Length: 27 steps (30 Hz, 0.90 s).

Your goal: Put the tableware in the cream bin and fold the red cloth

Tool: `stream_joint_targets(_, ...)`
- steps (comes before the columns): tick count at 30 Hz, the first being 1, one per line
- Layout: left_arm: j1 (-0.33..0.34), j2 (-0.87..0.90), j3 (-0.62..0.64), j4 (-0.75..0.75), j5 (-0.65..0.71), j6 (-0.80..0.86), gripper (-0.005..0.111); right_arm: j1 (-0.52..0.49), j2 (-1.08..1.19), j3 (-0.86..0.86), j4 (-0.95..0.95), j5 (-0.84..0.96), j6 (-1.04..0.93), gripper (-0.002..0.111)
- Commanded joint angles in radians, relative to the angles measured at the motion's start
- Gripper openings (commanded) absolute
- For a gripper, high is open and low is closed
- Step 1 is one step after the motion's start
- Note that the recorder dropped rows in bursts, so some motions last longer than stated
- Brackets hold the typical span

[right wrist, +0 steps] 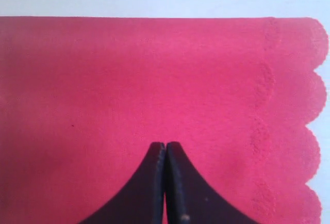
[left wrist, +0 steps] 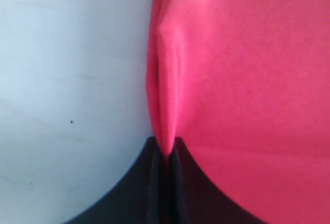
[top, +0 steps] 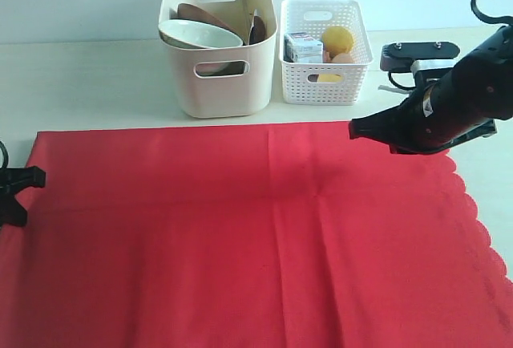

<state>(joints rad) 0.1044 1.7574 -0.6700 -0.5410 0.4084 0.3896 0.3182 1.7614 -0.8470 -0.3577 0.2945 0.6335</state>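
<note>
The red cloth point(top: 256, 236) lies spread flat across the table, its scalloped edge on the right. At the cloth's left edge my left gripper point(top: 35, 177) is shut on the cloth; in the left wrist view a pinched ridge of red fabric point(left wrist: 166, 105) runs into the closed gripper point(left wrist: 166, 147). My right gripper point(top: 356, 129) hovers over the cloth's far right part, shut with nothing in it point(right wrist: 165, 145). The cream bin point(top: 216, 87) stands behind the cloth. It holds the pale bowl point(top: 200, 34), the brown plate point(top: 202, 14) and a dark wooden piece point(top: 256, 29). The other tableware is hidden.
A white lattice basket point(top: 325, 71) beside the bin holds a milk carton point(top: 303, 46), a lemon point(top: 337, 39) and an egg point(top: 343, 58). The black-and-white wrist camera on my right arm is at the back right. Bare pale tabletop point(top: 80, 83) lies left of the bin.
</note>
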Motion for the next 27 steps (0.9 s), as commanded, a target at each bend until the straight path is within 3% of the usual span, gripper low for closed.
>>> stream_joint_targets(1,0.036,0.023,-0.037,0.077,0.088,-0.001,0.0,0.002,0.0,0.003,0.076,-0.012,-0.027,0.0)
stream_joint_targets(7,0.036,-0.038,-0.101,0.095,0.141,-0.001,0.0,0.124,0.0,0.003,0.204,-0.014,-0.239,0.0)
stream_joint_targets(12,0.036,-0.123,-0.11,0.095,0.16,-0.001,0.0,0.222,0.0,0.003,0.205,-0.027,-0.275,0.0)
stream_joint_targets(16,0.03,-0.191,-0.11,0.061,0.179,0.004,0.0,0.239,0.0,0.003,0.203,-0.029,-0.275,0.0)
stream_joint_targets(27,-0.174,-0.329,-0.178,0.055,0.212,-0.039,0.0,0.239,0.025,0.003,0.203,-0.029,-0.275,0.0)
